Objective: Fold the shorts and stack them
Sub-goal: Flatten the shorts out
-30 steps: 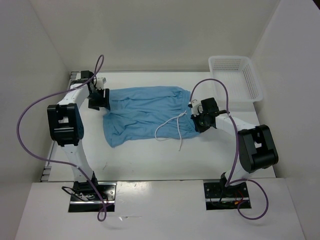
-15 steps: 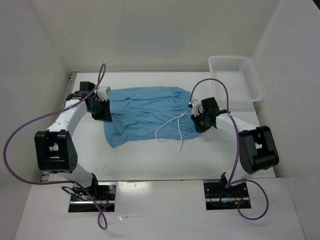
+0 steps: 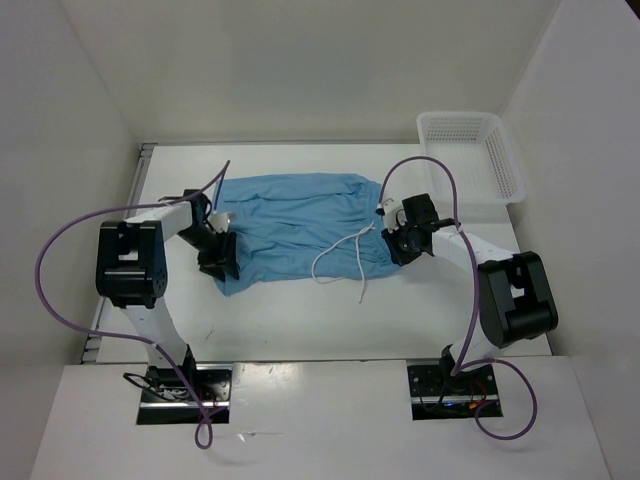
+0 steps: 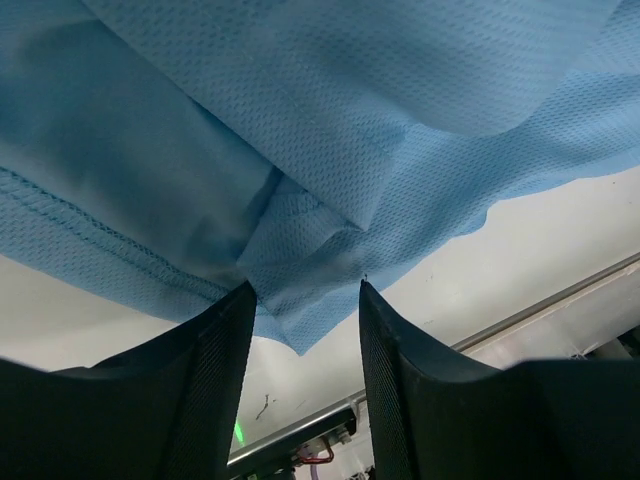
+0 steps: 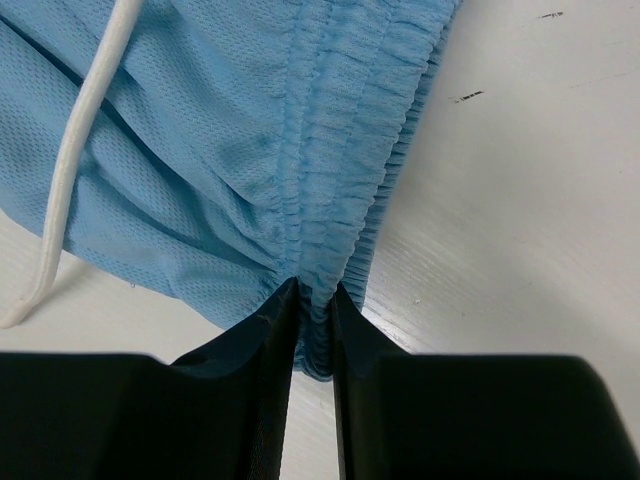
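Lying unfolded on the desk (image 3: pixel 300 320), the shorts (image 3: pixel 295 225) show no fold yet: right claw (image 5: pixel 312 300) pinches the waistband (image 5: pixel 340 150), left claw (image 4: pixel 305 290) spread at the hem (image 4: pixel 100 240).

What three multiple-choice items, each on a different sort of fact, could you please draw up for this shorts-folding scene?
1. Where does the white mesh basket stand?
A) by the left arm's base
B) at the far right corner of the table
C) hanging from a pincer

2. What colour is the drawstring of the shorts?
A) black
B) purple
C) white

3. What state is the right pincer in?
A) shut on the shorts
B) wide open over bare tabletop
C) out of every view

Answers:
1. B, since the top view shows it at the far right, beyond the right arm.
2. C, since the right wrist view shows a white cord lying on the blue fabric.
3. A, since the right wrist view shows the shorts' gathered edge pinched in it.
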Motion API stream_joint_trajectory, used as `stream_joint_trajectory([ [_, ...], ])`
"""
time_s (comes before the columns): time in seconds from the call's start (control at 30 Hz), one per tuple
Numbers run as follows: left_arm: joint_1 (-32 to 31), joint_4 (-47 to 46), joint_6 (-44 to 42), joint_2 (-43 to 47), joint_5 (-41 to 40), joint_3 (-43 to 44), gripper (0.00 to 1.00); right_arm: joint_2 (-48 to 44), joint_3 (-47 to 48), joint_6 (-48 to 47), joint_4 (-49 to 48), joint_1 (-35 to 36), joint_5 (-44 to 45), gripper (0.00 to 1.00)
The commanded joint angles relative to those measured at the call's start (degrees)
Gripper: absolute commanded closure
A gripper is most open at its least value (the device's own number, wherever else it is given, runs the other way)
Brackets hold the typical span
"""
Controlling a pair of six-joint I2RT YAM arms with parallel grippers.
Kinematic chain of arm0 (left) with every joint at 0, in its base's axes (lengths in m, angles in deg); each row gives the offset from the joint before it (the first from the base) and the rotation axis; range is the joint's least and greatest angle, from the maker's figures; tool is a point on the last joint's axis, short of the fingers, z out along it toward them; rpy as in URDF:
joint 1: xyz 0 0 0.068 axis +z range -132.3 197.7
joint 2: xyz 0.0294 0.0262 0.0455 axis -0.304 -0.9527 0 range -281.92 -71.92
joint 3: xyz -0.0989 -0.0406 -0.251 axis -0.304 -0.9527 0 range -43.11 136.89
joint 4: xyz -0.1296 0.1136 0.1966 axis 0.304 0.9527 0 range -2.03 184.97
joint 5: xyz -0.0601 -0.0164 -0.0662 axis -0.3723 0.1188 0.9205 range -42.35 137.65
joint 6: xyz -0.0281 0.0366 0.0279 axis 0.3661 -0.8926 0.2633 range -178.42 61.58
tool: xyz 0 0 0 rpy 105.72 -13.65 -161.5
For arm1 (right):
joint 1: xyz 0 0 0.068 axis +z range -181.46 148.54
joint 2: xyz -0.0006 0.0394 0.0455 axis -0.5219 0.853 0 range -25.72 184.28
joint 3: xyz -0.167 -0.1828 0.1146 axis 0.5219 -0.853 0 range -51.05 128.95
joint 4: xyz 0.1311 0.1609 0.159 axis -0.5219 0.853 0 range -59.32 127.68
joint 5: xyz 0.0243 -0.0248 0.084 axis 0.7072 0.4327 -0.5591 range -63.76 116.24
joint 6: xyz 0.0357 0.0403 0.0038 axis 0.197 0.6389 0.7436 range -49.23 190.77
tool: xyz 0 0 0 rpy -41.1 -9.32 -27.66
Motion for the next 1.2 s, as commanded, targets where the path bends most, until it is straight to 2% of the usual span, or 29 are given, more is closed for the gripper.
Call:
stream_joint_trajectory([
  [0.0, -0.5, 1.6, -0.4, -2.2, 1.1, 1.4, 0.46, -2.1, 1.3, -1.3, 0.4, 0.1, 0.3, 0.76],
  [0.17, -1.1, 1.6, -0.4, -3.0, -0.6, 0.9, 0.48, -1.5, 1.9, -1.3, -0.1, 0.1, 0.8, 0.76],
  [0.3, -1.7, 2.2, -0.4, -3.6, 0.9, 2.0, 0.73, -0.9, 1.9, -1.3, -0.1, 0.1, 0.2, 0.77],
  [0.37, -1.7, 3.3, -0.4, -3.6, 1.9, 2.7, 0.87, -0.3, 1.9, -1.9, -0.1, 0.1, 0.2, 0.82],
  [0.4, -1.7, 3.3, -0.4, -3.6, 1.9, 2.7, 0.9, -0.3, 1.9, -1.9, -0.1, 0.1, 0.2, 0.85],
  [0.43, -1.7, 4.1, -0.4, -3.6, 1.9, 3.3, 0.95, -0.3, 1.9, -1.9, -0.1, 0.1, 0.2, 0.94],
  [0.47, -1.7, 5.1, -0.4, -3.0, 1.9, 3.3, 0.96, -0.3, 1.9, -2.5, -0.1, 0.1, 0.2, 0.99],
  [0.57, -1.1, 8.3, -0.4, -0.4, 0.6, 4.9, 0.98, -0.3, 2.5, -4.7, 3.2, 0.1, -0.4, 1.0],
  [0.73, 0.4, 15.7, -0.4, 8.1, -4.6, 8.1, 1.0, -0.3, 9.0, -19.1, 16.5, 0.1, -4.1, 1.0],
  [0.87, 0.4, 20.9, -0.4, 13.4, -8.2, 8.6, 1.0, -1.3, 10.5, -26.9, 25.2, 3.4, -1.6, 1.0],
  [1.03, -1.2, 27.8, -0.4, 17.5, -9.8, 3.2, 1.0, -3.2, 7.4, -31.3, 33.5, 10.4, -0.6, 1.0],
  [1.17, -1.9, 27.8, -0.4, 20.2, -14.5, -2.1, 0.94, -5.6, 4.4, -31.3, 36.2, 12.7, 0.3, 1.0],
])
